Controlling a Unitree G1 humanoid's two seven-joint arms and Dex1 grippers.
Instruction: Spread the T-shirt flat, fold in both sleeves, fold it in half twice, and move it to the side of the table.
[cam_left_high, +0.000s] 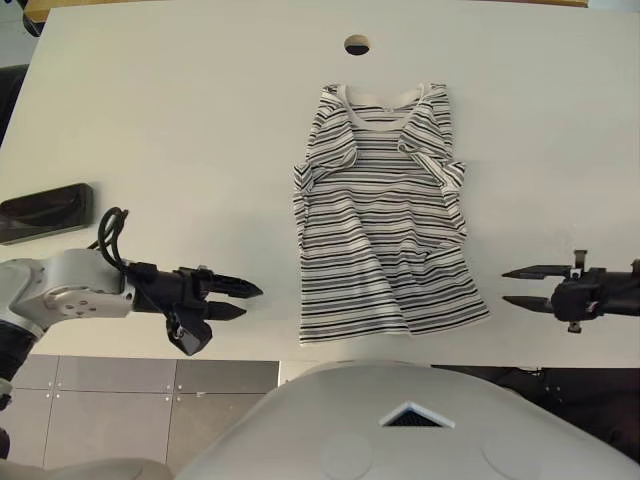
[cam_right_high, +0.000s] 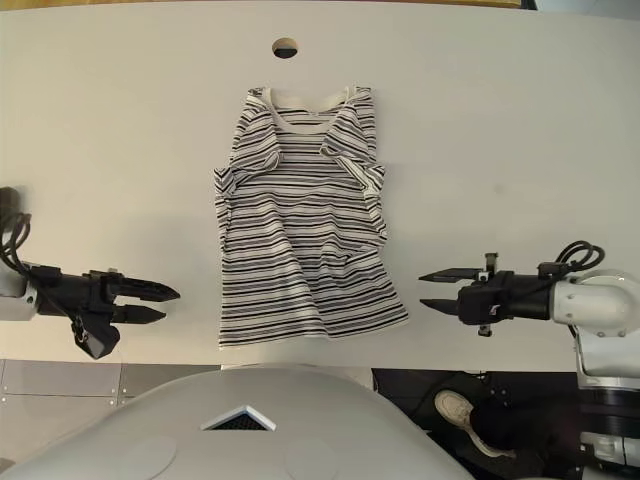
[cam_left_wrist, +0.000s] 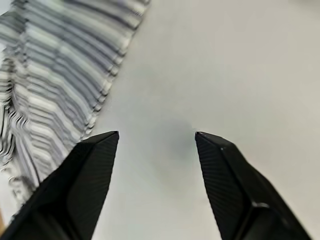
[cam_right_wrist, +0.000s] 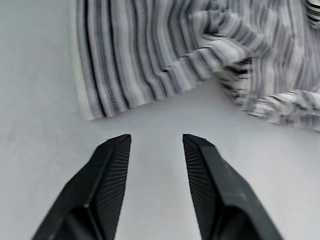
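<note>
1. While I watch from the head camera, the striped T-shirt (cam_left_high: 385, 215) lies on its own in the middle of the white table (cam_left_high: 180, 120), collar pointing away from the robot and hem close to the near edge.
2. Both sleeves look turned in over the body. The cloth is wrinkled, and the hem flares out toward the robot's right.
3. The left gripper (cam_left_high: 253, 301) hangs over the table's near edge, to the left of the shirt's lower hem and apart from it. I see its two fingers (cam_left_wrist: 95, 165) spread moderately with only bare tabletop between them, so it grips nothing.
4. The right gripper (cam_left_high: 504, 286) sits on the opposite side, near the hem's right corner without touching it. Its fingers (cam_right_wrist: 112, 170) are likewise parted and empty, and the wrist camera shows the hem corner just ahead of the tips.
5. A round hole (cam_left_high: 356, 45) sits in the table beyond the collar, and a flat dark object (cam_left_high: 45, 212) lies at the far left edge.
</note>
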